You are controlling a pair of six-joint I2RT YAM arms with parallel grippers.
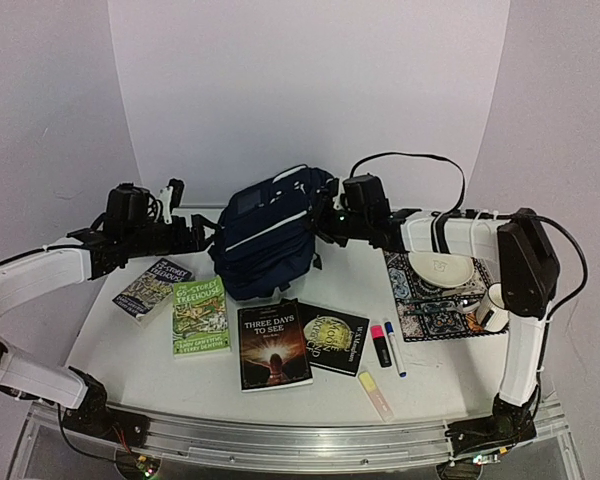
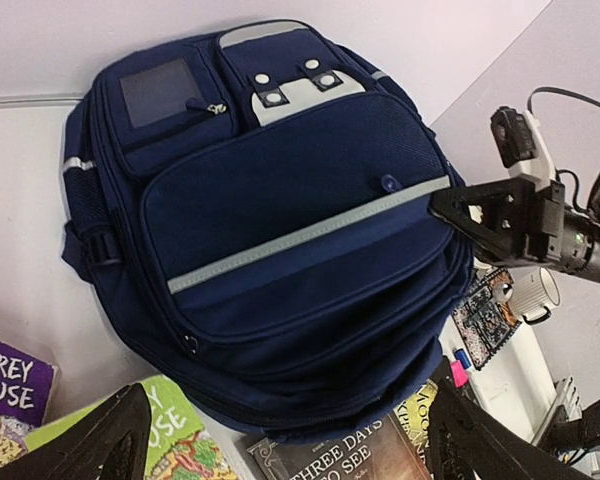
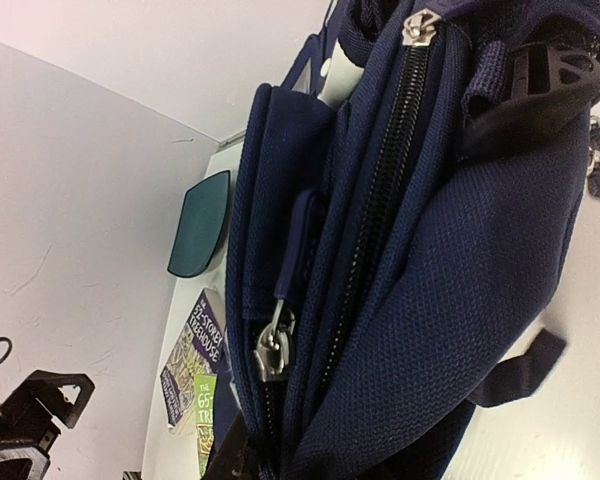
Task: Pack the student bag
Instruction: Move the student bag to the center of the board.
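My right claw [image 2: 445, 203] is nosed into the side of the student bag [image 1: 267, 238], with its jaws drawn narrow against the fabric by the end of the grey stripe [image 2: 310, 235]. I cannot tell whether they have caught a zip pull [image 3: 271, 347], a fold of cloth or nothing. My left claw [image 2: 285, 445] is released, jaws spread wide, hovering off the bag's front face. The bag sits between the two claws, and as far as I can see only the right one touches it.

**What worries me**
- The long zip in the right wrist view looks closed, so I judge nothing can go in until it is opened.
- If the right claw has cloth rather than a tab, a pull will either slip off or drag the whole bag, because the left claw is bracing nothing.
- A dragged bag could ride onto the books lying just under the left claw.
- The right arm's elbow hangs near the mug [image 1: 492, 307] and the white dish [image 1: 440, 268], and a wide swing could knock either.

**Count**
- One bag.
- Four books: purple treehouse book [image 1: 152, 288], green treehouse book [image 1: 200, 317], Three Days to See [image 1: 273, 347] and a black book [image 1: 335, 337].
- Three writing things: pink marker [image 1: 380, 345], blue pen [image 1: 394, 348] and yellow highlighter [image 1: 375, 393].
- One patterned mat [image 1: 420, 305], one dish and one mug.
- One teal pad [image 3: 200, 235], on the far side of the bag from the right claw.
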